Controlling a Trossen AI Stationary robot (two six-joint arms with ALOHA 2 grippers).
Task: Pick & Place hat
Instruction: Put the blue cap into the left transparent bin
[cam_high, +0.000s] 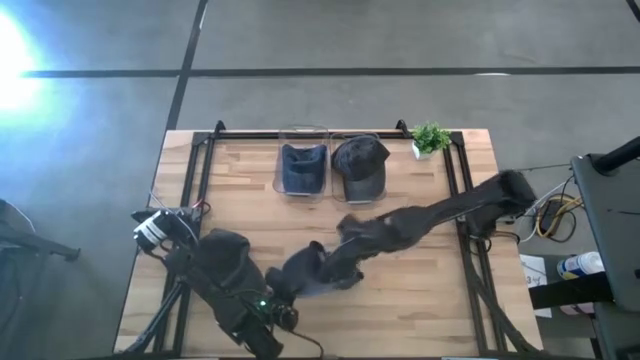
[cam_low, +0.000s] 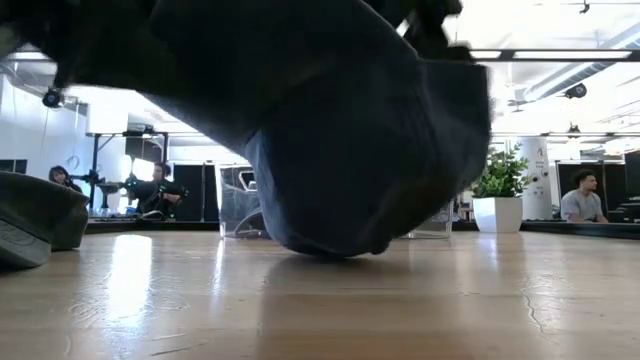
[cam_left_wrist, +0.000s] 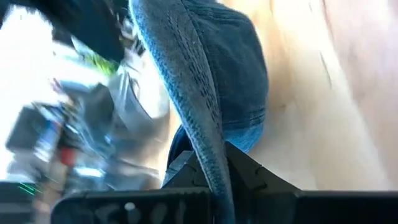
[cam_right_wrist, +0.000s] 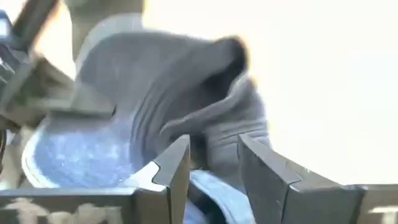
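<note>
A blue denim hat (cam_high: 318, 283) is held just above the front middle of the worktop (cam_high: 420, 290), between the 2 arms. In the left wrist view its edge is seen pinched between the fingers of the left end effector (cam_left_wrist: 214, 177), which is closed on it. In the right wrist view the right end effector (cam_right_wrist: 214, 163) is seen with its fingers part-way open and the same hat beyond them, so it is judged not to be gripping the cloth.

At the back of the worktop, 2 clear boxes stand side by side: the left box (cam_high: 303, 168) already holds a blue hat, and the right box (cam_high: 360, 168) holds a dark cap. The pick is therefore judged done for the hat in hand, while its placing is judged still to come; where it is meant to go cannot be told.

In the low view the hat's crown hangs down, just above or barely touching the wood. From above, its long axis is seen running roughly left to right between the 2 end effectors. Which way the brim points cannot be told.
</note>
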